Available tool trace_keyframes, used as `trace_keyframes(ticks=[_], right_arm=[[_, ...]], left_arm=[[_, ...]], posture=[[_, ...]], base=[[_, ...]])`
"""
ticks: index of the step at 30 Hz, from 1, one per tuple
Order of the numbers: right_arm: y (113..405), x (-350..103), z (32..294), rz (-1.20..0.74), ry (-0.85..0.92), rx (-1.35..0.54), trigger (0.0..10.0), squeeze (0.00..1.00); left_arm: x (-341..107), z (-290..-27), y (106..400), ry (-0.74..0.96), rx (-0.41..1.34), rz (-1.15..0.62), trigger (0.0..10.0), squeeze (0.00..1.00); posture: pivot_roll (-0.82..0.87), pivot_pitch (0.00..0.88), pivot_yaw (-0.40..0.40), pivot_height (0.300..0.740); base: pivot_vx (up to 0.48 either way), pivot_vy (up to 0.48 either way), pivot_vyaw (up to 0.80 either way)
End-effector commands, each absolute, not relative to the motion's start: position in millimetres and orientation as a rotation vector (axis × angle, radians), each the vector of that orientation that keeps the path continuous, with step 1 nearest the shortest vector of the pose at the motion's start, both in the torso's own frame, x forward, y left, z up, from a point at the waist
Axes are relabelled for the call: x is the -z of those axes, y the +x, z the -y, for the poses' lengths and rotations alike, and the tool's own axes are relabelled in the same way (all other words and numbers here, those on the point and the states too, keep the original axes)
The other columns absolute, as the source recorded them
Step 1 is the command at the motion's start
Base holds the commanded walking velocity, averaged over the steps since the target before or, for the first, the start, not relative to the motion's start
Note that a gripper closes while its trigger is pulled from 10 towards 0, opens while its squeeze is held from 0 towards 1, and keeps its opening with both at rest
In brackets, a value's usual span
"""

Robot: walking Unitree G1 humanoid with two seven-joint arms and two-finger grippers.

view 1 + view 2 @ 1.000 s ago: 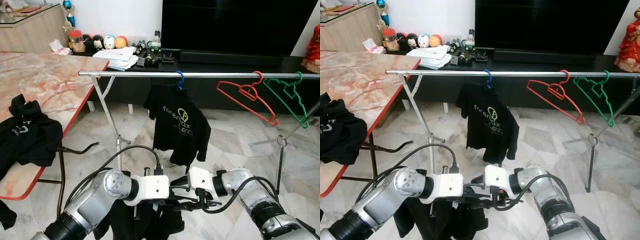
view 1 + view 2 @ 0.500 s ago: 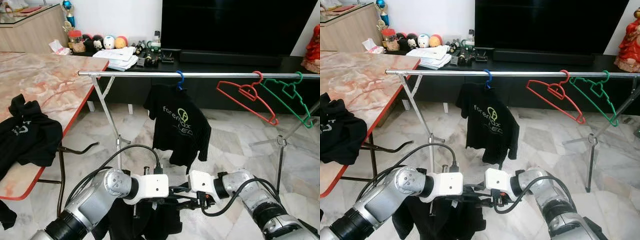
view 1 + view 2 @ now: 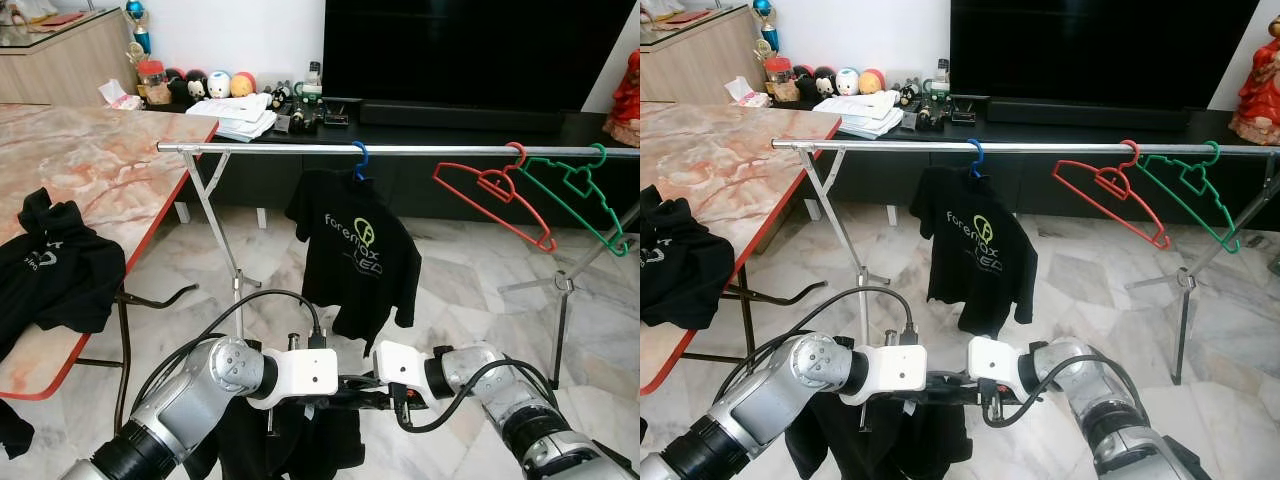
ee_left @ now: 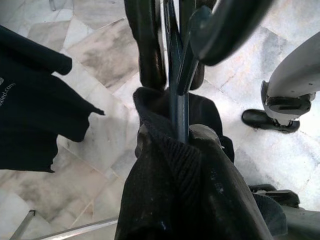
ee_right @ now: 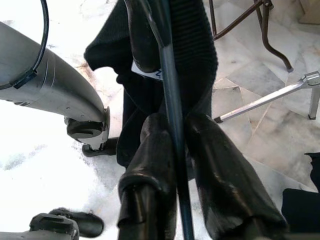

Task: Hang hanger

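Observation:
Low in front of me, both grippers meet at a thin dark blue hanger (image 4: pixel 178 112) that carries a black garment (image 3: pixel 290 440). My left gripper (image 4: pixel 170 75) is shut on the garment's collar beside the hanger's bar. My right gripper (image 5: pixel 172 125) is shut on the same hanger (image 5: pixel 170 85) from the other side. The silver clothes rail (image 3: pixel 400 149) runs across well above and beyond the grippers.
On the rail hang a black printed T-shirt (image 3: pixel 358 255) on a blue hanger, a bare red hanger (image 3: pixel 495 195) and a bare green hanger (image 3: pixel 580 195). A marble-top table (image 3: pixel 90 170) with black clothes (image 3: pixel 55 270) stands at left. A TV cabinet (image 3: pixel 450 120) lies behind the rail.
My right wrist has edged slightly left toward the left one. The T-shirt and the green hanger on the rail have swung a little. Both grips are unchanged.

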State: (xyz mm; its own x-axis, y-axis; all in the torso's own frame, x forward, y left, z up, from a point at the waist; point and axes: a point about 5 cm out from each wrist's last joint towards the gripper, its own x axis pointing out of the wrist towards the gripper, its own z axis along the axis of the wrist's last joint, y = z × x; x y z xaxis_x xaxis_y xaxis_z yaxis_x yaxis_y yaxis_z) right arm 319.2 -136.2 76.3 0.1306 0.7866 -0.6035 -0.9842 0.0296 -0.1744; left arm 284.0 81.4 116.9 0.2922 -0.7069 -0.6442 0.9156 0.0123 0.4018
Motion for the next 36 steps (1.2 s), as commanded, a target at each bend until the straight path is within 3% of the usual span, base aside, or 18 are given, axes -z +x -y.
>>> trace_keyframes(ticks=[1,21,22,23,36], right_arm=[[317.6,-73.7,134.0,-0.385,-0.626,-1.421,0.0,0.0],[311.1,-65.8,133.7,-0.416,-0.596,-1.446,0.0,0.0],[311.9,-66.0,132.8,-0.403,-0.596,-1.429,0.0,0.0],[312.8,-66.2,132.3,-0.395,-0.592,-1.413,0.0,0.0],[320.1,-65.4,133.8,-0.323,-0.511,-1.202,0.0,0.0]], left_arm=[[-123.9,-76.9,285.9,0.912,1.294,-0.262,10.0,0.0],[-132.7,-71.1,289.5,0.906,1.287,-0.208,10.0,0.0],[-132.1,-70.1,289.2,0.913,1.29,-0.208,10.0,0.71],[-132.1,-69.0,288.8,0.904,1.294,-0.206,10.0,1.0],[-139.0,-74.0,290.2,0.899,1.277,-0.202,10.0,1.0]], posture=[[0.09,0.055,-0.02,0.74],[0.09,0.056,-0.012,0.74],[0.09,0.056,-0.012,0.74],[0.09,0.056,-0.012,0.74],[0.09,0.059,-0.01,0.74]], base=[[0.0,0.0,0.0],[0.0,0.0,0.0],[0.0,0.0,0.0],[0.0,0.0,0.0],[0.0,0.0,0.0]])
